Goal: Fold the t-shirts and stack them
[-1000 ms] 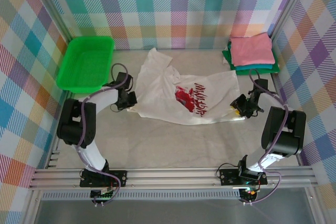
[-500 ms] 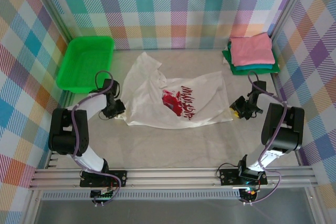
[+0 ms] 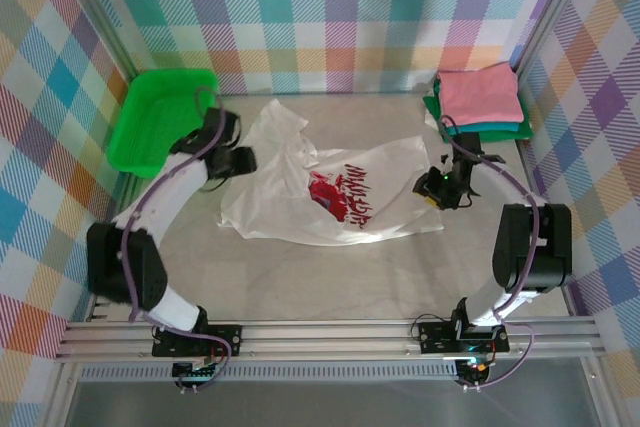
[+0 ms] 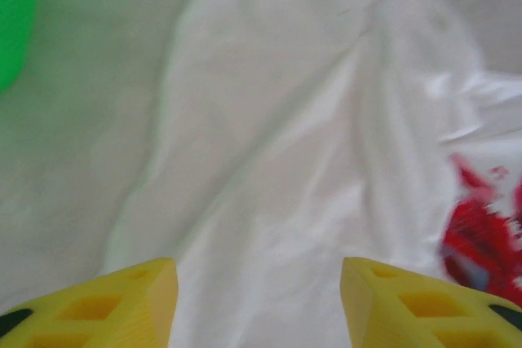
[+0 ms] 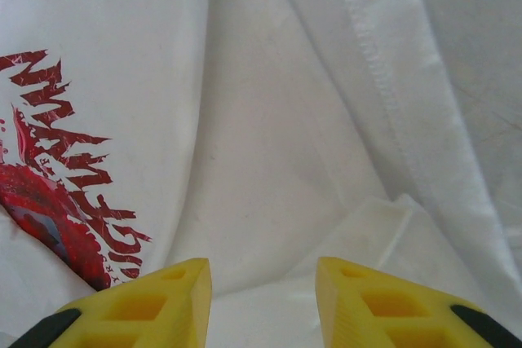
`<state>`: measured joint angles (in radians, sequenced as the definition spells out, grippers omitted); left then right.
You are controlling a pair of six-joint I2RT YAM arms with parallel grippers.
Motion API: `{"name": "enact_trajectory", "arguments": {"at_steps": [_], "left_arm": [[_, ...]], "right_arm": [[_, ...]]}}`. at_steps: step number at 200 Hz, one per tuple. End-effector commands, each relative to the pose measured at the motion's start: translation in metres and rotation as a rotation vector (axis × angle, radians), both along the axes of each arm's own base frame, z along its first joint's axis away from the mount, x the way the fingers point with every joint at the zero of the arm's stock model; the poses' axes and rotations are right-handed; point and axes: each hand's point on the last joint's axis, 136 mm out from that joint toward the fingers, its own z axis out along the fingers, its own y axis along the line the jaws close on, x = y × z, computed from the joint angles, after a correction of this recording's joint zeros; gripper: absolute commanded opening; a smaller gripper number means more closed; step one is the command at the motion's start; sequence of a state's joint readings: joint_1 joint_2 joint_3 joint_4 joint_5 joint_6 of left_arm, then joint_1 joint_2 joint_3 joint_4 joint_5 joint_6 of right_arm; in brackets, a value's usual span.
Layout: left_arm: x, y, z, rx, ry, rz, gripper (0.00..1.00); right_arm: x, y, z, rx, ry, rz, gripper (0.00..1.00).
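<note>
1. White cloth takes up the middle of the worktop (image 3: 330, 277): the printed t-shirt (image 3: 290, 212) lies there spread but rumpled, with deep creases near its far left corner. Its red-and-black graphic (image 3: 345, 194) faces up.
2. My left gripper (image 3: 243, 160) sits at the shirt's far left edge, near the green tray (image 3: 145, 127). On the left wrist camera its yellow fingers (image 4: 134, 303) stand wide apart. Wrinkled white fabric lies below them and nothing is caught in the jaws.
3. My right gripper (image 3: 432, 187) is over the shirt's right edge. On the right wrist camera its fingers (image 5: 375, 299) show a narrower gap than the left pair. A stitched hem and a small raised fold of cloth lie just ahead of them. I see no fabric pinched, so I read these jaws as partly open and holding nothing.
4. Three folded shirts are stacked in the far right corner, only slightly apart from the white one. The pink shirt (image 3: 480, 92) is on top, the teal shirt (image 3: 497, 127) shows under it, and the green shirt (image 3: 432, 107) peeks out along the left side.
5. From the overhead camera, the tray sits at the far left of the worktop, and my left arm overlaps its right edge.
</note>
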<state>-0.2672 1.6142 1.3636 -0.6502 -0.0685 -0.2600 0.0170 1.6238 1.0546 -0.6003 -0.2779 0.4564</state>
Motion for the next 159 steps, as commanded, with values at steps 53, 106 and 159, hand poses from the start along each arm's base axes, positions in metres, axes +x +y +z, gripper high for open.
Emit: {"name": "enact_trajectory", "arguments": {"at_steps": [53, 106, 159], "left_arm": [[0.092, -0.051, -0.072, 0.145, 0.203, -0.166, 0.74], [0.093, -0.039, -0.107, 0.122, 0.248, -0.111, 0.68], [0.059, -0.023, -0.134, 0.128, 0.314, -0.076, 0.63]], "right_arm": [[0.018, 0.011, 0.021, 0.02, -0.081, 0.024, 0.4], [0.014, 0.014, 0.009, 0.037, -0.062, 0.035, 0.4], [0.021, 0.015, 0.014, 0.046, -0.076, 0.037, 0.4]]}}
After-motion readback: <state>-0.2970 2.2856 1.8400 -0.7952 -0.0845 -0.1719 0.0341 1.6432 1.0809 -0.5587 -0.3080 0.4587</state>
